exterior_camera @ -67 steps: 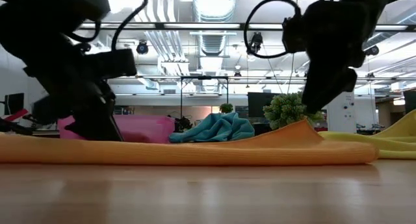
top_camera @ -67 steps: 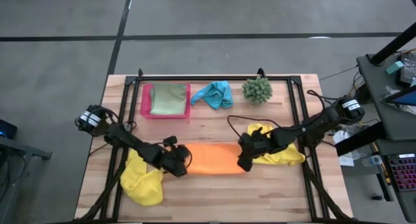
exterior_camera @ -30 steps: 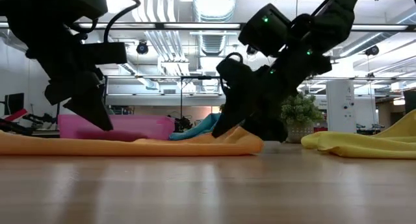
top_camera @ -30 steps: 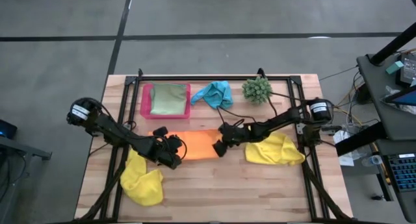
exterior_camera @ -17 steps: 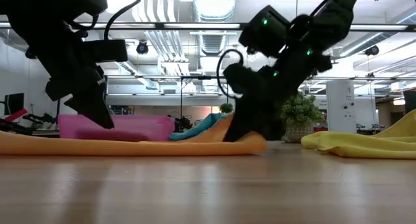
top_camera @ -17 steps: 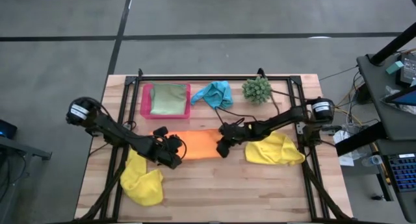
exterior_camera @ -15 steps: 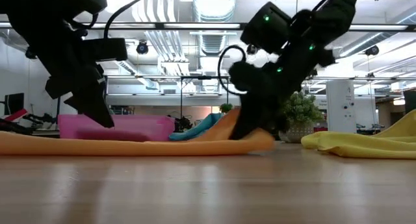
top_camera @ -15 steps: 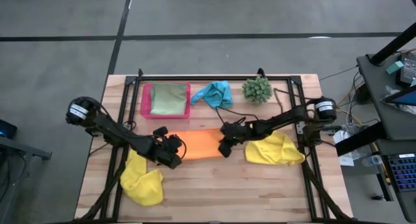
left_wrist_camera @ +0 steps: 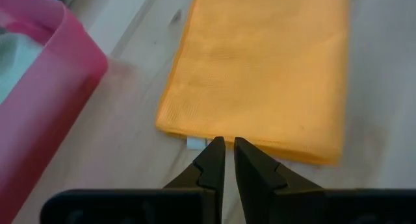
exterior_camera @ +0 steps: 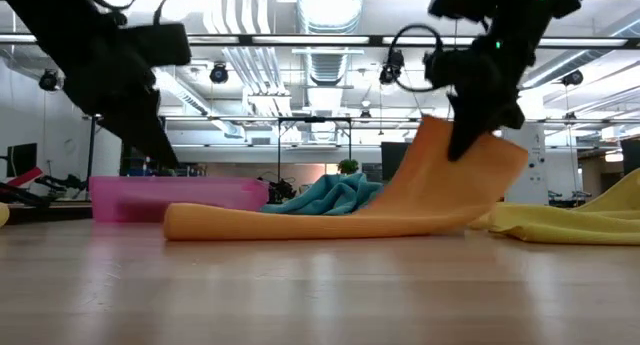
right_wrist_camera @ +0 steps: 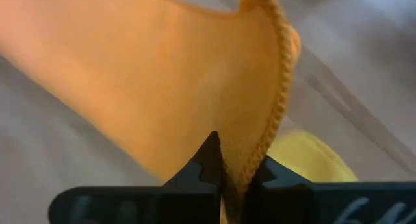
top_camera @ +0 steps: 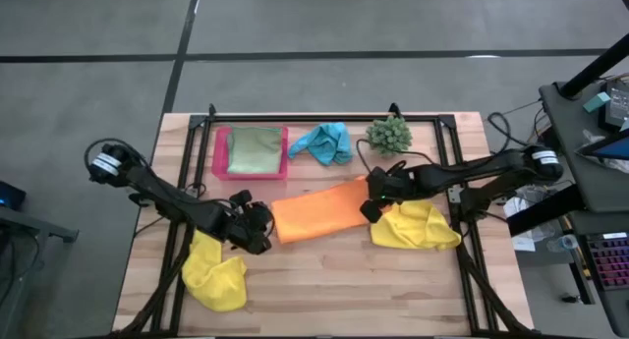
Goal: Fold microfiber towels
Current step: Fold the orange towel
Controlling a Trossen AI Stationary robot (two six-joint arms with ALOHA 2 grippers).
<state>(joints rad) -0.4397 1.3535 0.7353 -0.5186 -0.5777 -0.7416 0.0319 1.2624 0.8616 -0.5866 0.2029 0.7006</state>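
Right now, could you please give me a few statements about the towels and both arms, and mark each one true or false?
1. The right gripper holds one end of the orange towel lifted off the table. True.
2. The left gripper also clamps the orange towel. False: its jaws are shut just short of the towel's near edge, on nothing.
3. The light green towel lies in the pink tray. True.
4. The turquoise towel is folded flat in the tray. False: it lies crumpled on the table between the tray and the plant ball.
5. Both yellow towels sit together. False: the other is by the right arm.
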